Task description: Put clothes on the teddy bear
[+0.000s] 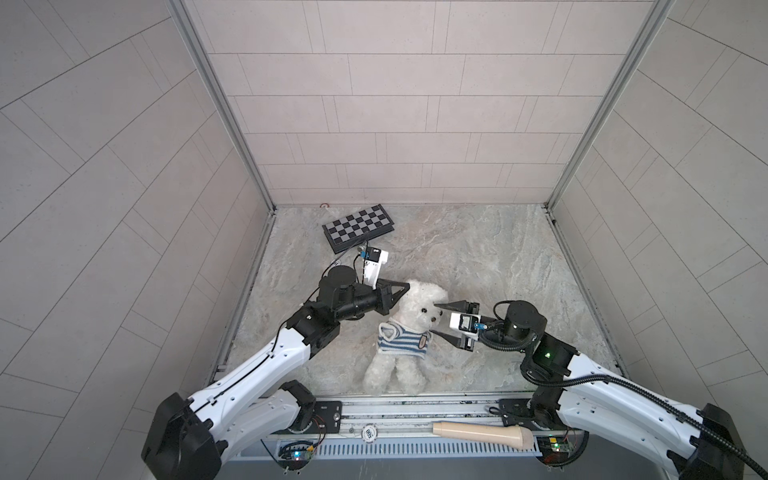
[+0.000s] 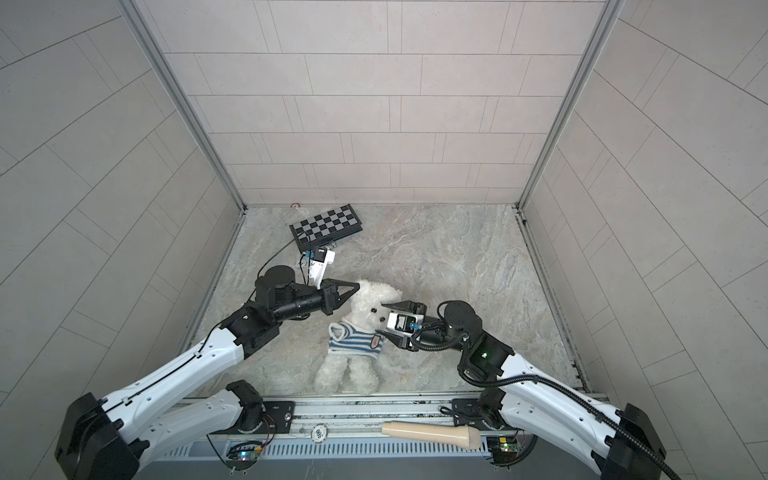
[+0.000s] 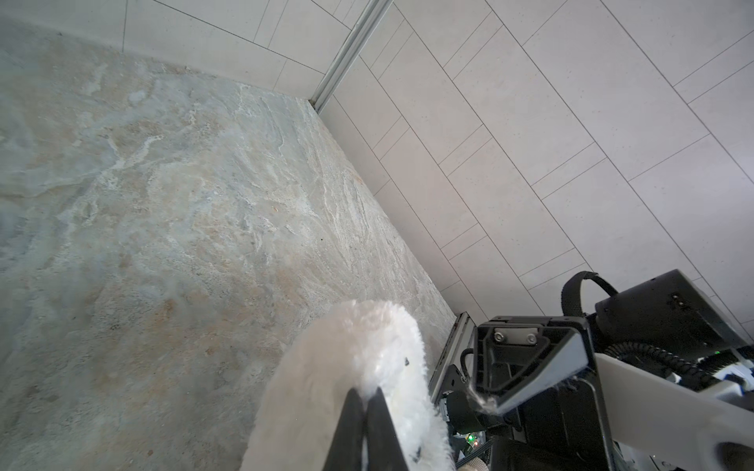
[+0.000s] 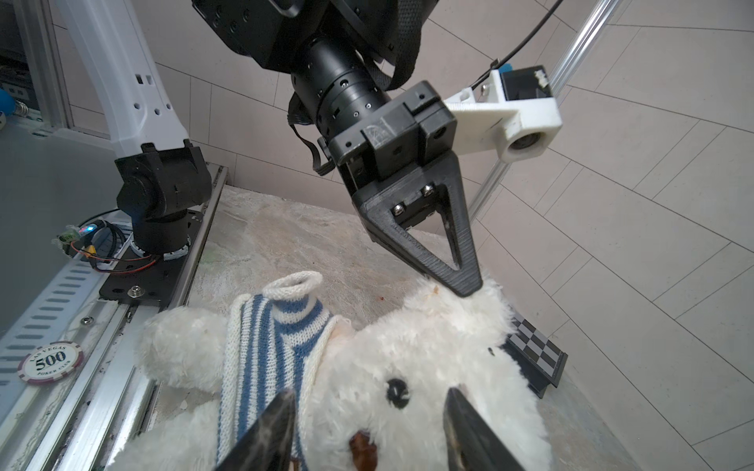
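The white teddy bear [image 1: 422,301] [image 2: 374,297] lies on its back on the marble table, head toward the back wall. A blue-and-white striped shirt [image 1: 401,343] [image 2: 353,344] [image 4: 261,338] covers its torso, and one knitted sleeve cuff [image 4: 293,285] stands up open. My left gripper [image 1: 409,286] [image 2: 358,286] [image 3: 366,403] [image 4: 469,287] is shut on fur at the top of the bear's head [image 3: 351,350], by an ear. My right gripper [image 1: 433,318] [image 2: 379,318] [image 4: 370,393] is open, its jaws straddling the bear's face [image 4: 428,350] from the other side.
A folded chessboard [image 1: 359,226] [image 2: 326,226] [image 4: 534,359] lies at the back left behind the left wrist. A beige handle-shaped piece [image 1: 482,434] [image 2: 432,434] rests on the front rail. A poker chip [image 4: 51,363] sits on the rail. Tiled walls enclose three sides.
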Robot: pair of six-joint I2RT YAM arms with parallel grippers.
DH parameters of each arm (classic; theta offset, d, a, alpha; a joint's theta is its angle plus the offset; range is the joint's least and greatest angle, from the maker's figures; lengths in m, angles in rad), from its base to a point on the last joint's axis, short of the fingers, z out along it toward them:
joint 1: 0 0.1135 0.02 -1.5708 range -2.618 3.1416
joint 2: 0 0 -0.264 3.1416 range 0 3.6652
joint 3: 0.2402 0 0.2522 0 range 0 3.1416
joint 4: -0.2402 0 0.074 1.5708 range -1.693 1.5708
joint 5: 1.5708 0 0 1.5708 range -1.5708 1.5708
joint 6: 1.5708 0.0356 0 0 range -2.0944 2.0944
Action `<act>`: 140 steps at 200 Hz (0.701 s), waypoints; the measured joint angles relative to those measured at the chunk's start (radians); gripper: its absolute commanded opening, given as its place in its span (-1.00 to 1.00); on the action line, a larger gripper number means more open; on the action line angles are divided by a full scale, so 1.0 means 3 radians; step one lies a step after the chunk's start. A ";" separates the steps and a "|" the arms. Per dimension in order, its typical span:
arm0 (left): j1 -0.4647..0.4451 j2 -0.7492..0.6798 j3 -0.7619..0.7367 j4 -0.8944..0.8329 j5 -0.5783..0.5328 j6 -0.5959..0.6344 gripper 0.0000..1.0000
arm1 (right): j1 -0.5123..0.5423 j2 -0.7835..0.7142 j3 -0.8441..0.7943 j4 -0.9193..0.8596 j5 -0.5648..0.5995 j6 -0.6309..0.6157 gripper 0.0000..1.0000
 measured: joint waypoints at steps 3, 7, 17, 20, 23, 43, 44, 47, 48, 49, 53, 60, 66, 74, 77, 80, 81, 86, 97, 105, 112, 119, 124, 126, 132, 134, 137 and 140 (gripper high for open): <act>0.0000 -0.0003 0.0022 -0.0037 -0.0013 0.0020 -1.00 | 0.0000 -0.0027 0.0000 -0.0020 0.0006 0.0015 0.22; 0.0000 -0.0010 0.0052 -0.0083 -0.0029 0.0070 -1.00 | 0.0000 -0.0060 0.0000 -0.0045 0.0017 0.0037 0.22; 0.0000 -0.0029 0.0120 -0.0192 -0.0064 0.0160 -1.00 | 0.0000 -0.0123 0.0008 -0.0108 0.0047 0.0076 0.22; 0.0000 -0.0039 0.0135 -0.0220 -0.0071 0.0193 -1.00 | 0.0000 -0.0135 0.0015 -0.0135 0.0053 0.0088 0.22; 0.0000 -0.0048 0.0150 -0.0245 -0.0081 0.0217 -1.00 | 0.0000 -0.0145 0.0028 -0.0174 0.0065 0.0100 0.22; -0.0001 -0.0108 0.0220 -0.0401 -0.0109 0.0378 -1.00 | 0.0000 -0.0135 0.0145 -0.0336 0.0186 0.0223 0.27; -0.0001 -0.0114 0.0224 -0.0407 -0.0112 0.0392 -1.00 | 0.0000 -0.0131 0.0155 -0.0346 0.0195 0.0229 0.27; -0.0003 -0.0121 0.0229 -0.0422 -0.0113 0.0413 -1.00 | 0.0000 -0.0120 0.0179 -0.0369 0.0209 0.0257 0.27; -0.0004 -0.0122 0.0230 -0.0426 -0.0113 0.0417 -1.00 | 0.0000 -0.0114 0.0192 -0.0383 0.0220 0.0263 0.27; -0.0005 -0.0126 0.0233 -0.0434 -0.0114 0.0425 -1.00 | 0.0000 -0.0112 0.0198 -0.0388 0.0225 0.0267 0.27; -0.0008 -0.0137 0.0240 -0.0459 -0.0117 0.0454 -1.00 | 0.0000 -0.0089 0.0240 -0.0421 0.0249 0.0296 0.27; -0.0013 -0.0158 0.0251 -0.0501 -0.0122 0.0506 -1.00 | 0.0000 -0.0046 0.0315 -0.0477 0.0273 0.0329 0.27; -0.0019 -0.0172 0.0268 -0.0553 -0.0127 0.0553 -1.00 | -0.0001 0.0013 0.0406 -0.0538 0.0287 0.0357 0.29; -0.0025 -0.0179 0.0296 -0.0614 -0.0132 0.0608 -1.00 | 0.0000 0.0094 0.0534 -0.0626 0.0294 0.0392 0.30; -0.0033 -0.0179 0.0309 -0.0636 -0.0136 0.0629 -1.00 | 0.0000 0.0122 0.0584 -0.0652 0.0295 0.0397 0.31; -0.0041 -0.0179 0.0323 -0.0656 -0.0140 0.0655 -1.00 | 0.0000 0.0164 0.0642 -0.0674 0.0294 0.0413 0.32; -0.0042 -0.0179 0.0328 -0.0662 -0.0141 0.0660 -1.00 | 0.0000 0.0172 0.0652 -0.0679 0.0294 0.0415 0.32; -0.0051 -0.0178 0.0357 -0.0712 -0.0150 0.0701 -1.00 | 0.0000 0.0231 0.0746 -0.0721 0.0289 0.0425 0.33; -0.0092 -0.0178 0.0422 -0.0801 -0.0179 0.0786 -1.00 | 0.0000 0.0345 0.0919 -0.0795 0.0273 0.0440 0.35; -0.0137 -0.0178 0.0469 -0.0858 -0.0195 0.0855 -1.00 | 0.0000 0.0439 0.1047 -0.0848 0.0252 0.0446 0.36; -0.0181 -0.0178 0.0509 -0.0899 -0.0207 0.0908 -1.00 | 0.0000 0.0512 0.1137 -0.0893 0.0235 0.0443 0.36; -0.0226 -0.0177 0.0538 -0.0927 -0.0216 0.0960 -1.00 | 0.0000 0.0609 0.1242 -0.0951 0.0210 0.0430 0.37; -0.0257 -0.0177 0.0557 -0.0946 -0.0223 0.0991 -1.00 | 0.0000 0.0666 0.1305 -0.0993 0.0192 0.0422 0.37; -0.0272 -0.0177 0.0565 -0.0954 -0.0226 0.1010 -1.00 | 0.0000 0.0697 0.1331 -0.1010 0.0187 0.0412 0.38; -0.0310 -0.0175 0.0579 -0.0964 -0.0235 0.1044 -1.00 | 0.0000 0.0767 0.1390 -0.1052 0.0174 0.0393 0.38; -0.0327 -0.0175 0.0582 -0.0969 -0.0240 0.1058 -1.00 | 0.0000 0.0795 0.1411 -0.1069 0.0170 0.0385 0.39; -0.0343 -0.0175 0.0590 -0.0978 -0.0243 0.1073 -1.00 | 0.0000 0.0823 0.1434 -0.1091 0.0165 0.0378 0.39; -0.0362 -0.0174 0.0598 -0.0984 -0.0245 0.1092 -1.00 | 0.0000 0.0856 0.1452 -0.1109 0.0163 0.0366 0.39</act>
